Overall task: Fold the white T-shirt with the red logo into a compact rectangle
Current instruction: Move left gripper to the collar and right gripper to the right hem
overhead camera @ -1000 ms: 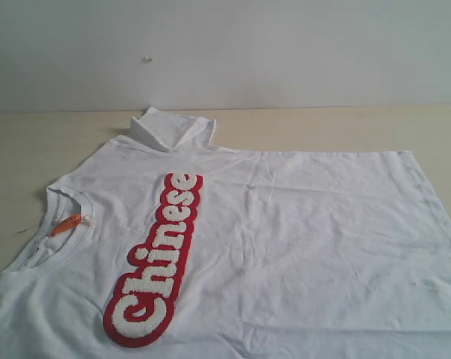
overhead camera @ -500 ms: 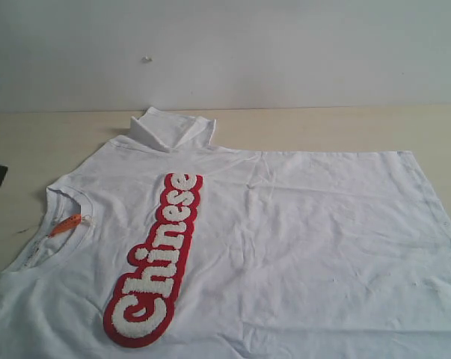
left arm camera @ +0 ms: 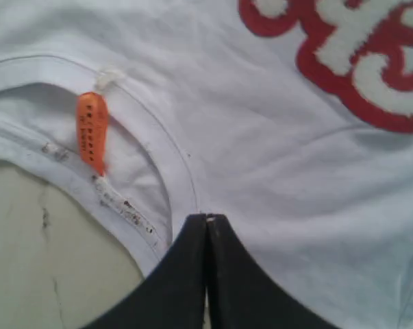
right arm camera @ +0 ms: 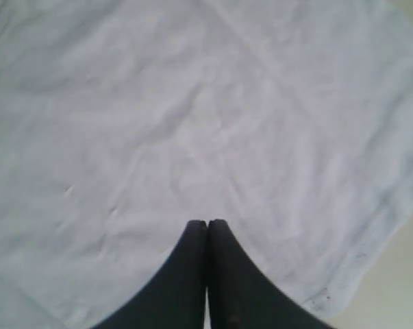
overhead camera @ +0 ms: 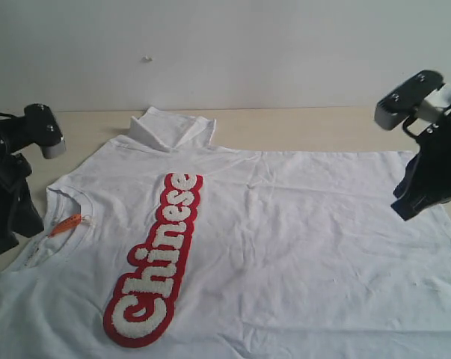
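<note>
The white T-shirt (overhead camera: pixel 285 239) lies spread flat on the table, collar toward the left, one sleeve folded over at the back. The red logo (overhead camera: pixel 154 262) runs along its chest. My left gripper (overhead camera: pixel 2 243) hangs shut beside the collar and its orange neck tag (overhead camera: pixel 65 224); in the left wrist view the tips (left arm camera: pixel 207 218) are over the collar seam, with the orange neck tag (left arm camera: pixel 92 131) and part of the red logo (left arm camera: pixel 343 62) beyond. My right gripper (overhead camera: pixel 406 209) hangs shut over the shirt's right edge; its tips (right arm camera: pixel 207 223) hold nothing above the white T-shirt (right arm camera: pixel 158 123).
The shirt rests on a pale wooden table (overhead camera: pixel 300 127) against a white wall (overhead camera: pixel 225 45). Bare table (left arm camera: pixel 42 274) shows beside the collar, and a strip of it (right arm camera: pixel 398 288) past the hem. The folded sleeve (overhead camera: pixel 169 129) sticks up at the back.
Both arms have come into the exterior view, the left from the left edge and the right from the right edge. The shirt has not moved.
</note>
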Tool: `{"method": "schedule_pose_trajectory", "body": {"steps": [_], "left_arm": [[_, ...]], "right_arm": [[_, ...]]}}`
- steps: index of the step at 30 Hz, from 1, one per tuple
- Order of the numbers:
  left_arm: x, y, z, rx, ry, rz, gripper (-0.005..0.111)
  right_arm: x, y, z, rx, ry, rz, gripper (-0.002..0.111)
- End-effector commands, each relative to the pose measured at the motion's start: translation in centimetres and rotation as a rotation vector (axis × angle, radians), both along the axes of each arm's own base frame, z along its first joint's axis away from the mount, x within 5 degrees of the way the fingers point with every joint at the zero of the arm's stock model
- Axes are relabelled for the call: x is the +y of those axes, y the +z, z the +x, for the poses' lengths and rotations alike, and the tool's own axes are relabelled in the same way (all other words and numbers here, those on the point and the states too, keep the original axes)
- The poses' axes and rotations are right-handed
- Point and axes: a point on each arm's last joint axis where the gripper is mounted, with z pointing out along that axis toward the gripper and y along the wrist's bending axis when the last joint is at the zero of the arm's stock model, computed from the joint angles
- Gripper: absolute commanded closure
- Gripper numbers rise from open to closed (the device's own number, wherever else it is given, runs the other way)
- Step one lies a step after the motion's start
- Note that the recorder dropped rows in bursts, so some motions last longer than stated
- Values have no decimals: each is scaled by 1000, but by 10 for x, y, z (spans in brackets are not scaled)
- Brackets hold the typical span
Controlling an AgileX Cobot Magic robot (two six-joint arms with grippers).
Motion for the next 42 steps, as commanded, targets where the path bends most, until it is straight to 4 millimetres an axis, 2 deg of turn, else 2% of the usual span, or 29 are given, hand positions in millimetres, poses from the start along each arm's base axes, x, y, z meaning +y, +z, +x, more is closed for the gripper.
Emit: {"method": "schedule_pose_trajectory", "body": {"steps": [1,2,5,6,7,8,9,10,13,16,19,22,26,29,32,35,39,42], "left_arm": [[0,-7,5,10,-215,58,107],[2,-12,8,-4,-290,97,107],[3,-20,22,-101,-326,136,102],[3,-25,28,-150,-327,148,88],[3,-27,31,-160,-337,155,79],[3,-33,34,-176,-383,171,47],[3,-35,36,-188,-398,180,33],[3,-40,41,-212,-409,198,1],[4,-40,42,-223,-432,209,3],[6,-35,50,-331,-513,280,3],[7,-38,44,-253,-479,263,3],[2,-38,43,-247,-429,199,3],[1,-36,43,-259,-518,202,3],[4,-25,50,-262,-488,152,3],[7,-9,52,-182,-561,93,3],[10,-3,50,-127,-614,91,3],[14,-10,48,-110,-638,128,3],[14,-26,51,-87,-649,131,3]], "right_arm": [[3,-6,9,83,117,-37,99],[4,-6,12,100,175,-50,95],[4,-7,12,102,293,-80,88],[4,-7,13,89,306,-88,82],[4,-7,14,83,306,-93,80],[3,-7,14,74,306,-99,74],[3,-7,15,70,308,-106,73],[2,-7,15,70,312,-118,73],[1,-7,15,73,309,-126,73],[1,-7,15,70,300,-124,73],[1,-7,16,66,291,-119,73],[1,-6,17,49,287,-121,73],[1,-6,17,45,286,-123,73],[1,-6,18,40,285,-124,73],[1,-6,18,38,284,-124,73],[1,-6,18,38,284,-124,73],[1,-6,18,40,285,-124,73],[1,-6,17,52,286,-120,73]]}}
